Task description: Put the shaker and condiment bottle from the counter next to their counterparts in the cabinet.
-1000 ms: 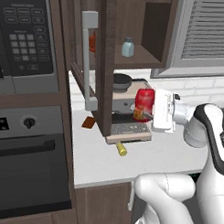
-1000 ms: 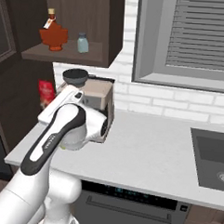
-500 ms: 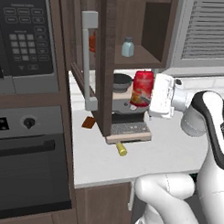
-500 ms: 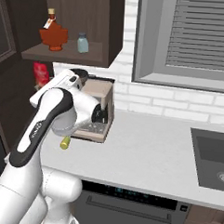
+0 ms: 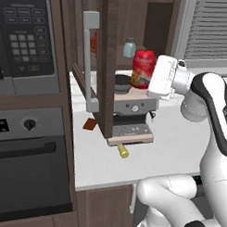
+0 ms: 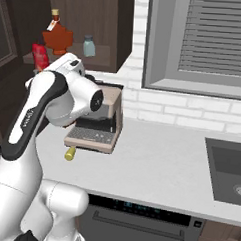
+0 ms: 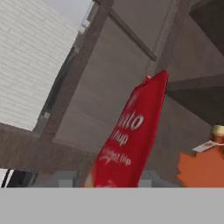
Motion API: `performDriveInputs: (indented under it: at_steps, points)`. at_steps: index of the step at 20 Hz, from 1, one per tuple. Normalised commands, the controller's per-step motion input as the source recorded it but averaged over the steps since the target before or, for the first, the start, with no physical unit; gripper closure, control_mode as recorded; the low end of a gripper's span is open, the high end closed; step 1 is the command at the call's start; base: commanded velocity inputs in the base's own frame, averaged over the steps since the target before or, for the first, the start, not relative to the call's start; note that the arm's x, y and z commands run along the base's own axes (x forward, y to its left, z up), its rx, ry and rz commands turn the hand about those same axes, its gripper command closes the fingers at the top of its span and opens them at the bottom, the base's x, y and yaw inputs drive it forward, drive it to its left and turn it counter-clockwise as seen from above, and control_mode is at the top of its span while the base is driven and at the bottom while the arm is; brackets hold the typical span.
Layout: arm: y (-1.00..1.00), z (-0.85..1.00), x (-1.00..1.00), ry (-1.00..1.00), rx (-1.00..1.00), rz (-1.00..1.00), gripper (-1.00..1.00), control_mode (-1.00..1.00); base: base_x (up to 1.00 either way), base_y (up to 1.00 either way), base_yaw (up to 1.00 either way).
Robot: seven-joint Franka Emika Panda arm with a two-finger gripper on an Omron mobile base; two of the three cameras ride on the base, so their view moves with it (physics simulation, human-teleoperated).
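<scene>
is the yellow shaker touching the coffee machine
Touching. The right base view shows no white counter between the shaker lying down and the coffee machine's tray.

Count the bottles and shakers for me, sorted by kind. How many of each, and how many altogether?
Bottles: 2, the red condiment bottle held in the claw and the orange-red bottle on the cabinet shelf.
Shakers: 2, the yellow shaker lying on the counter and the blue-grey shaker on the shelf.
Total: 4
</scene>
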Motion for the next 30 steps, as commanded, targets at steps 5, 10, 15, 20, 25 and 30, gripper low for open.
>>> performDriveInputs:
  at_steps: [5,10,15,20,25,30]
  points:
    - [0.06,0.49,0.3,0.0,0.0,-0.07,1.0,-1.0,0.0,0.0,0.0]
    - [0.08,0.24,0.55,0.01,-0.01,-0.09,1.0,-1.0,0.0,0.0,0.0]
    - [0.16,-0.01,0.76,0.01,0.0,-0.13,1.0,-1.0,0.0,0.0,0.0]
    - [0.21,0.0,0.52,0.01,0.0,-0.12,1.0,-1.0,0.0,0.0,0.0]
    - [0.16,0.0,0.08,0.03,0.02,-0.1,1.0,-1.0,0.0,0.0,0.0]
    - [0.1,-0.05,0.0,0.03,0.01,-0.1,1.0,-1.0,0.0,0.0,0.0]
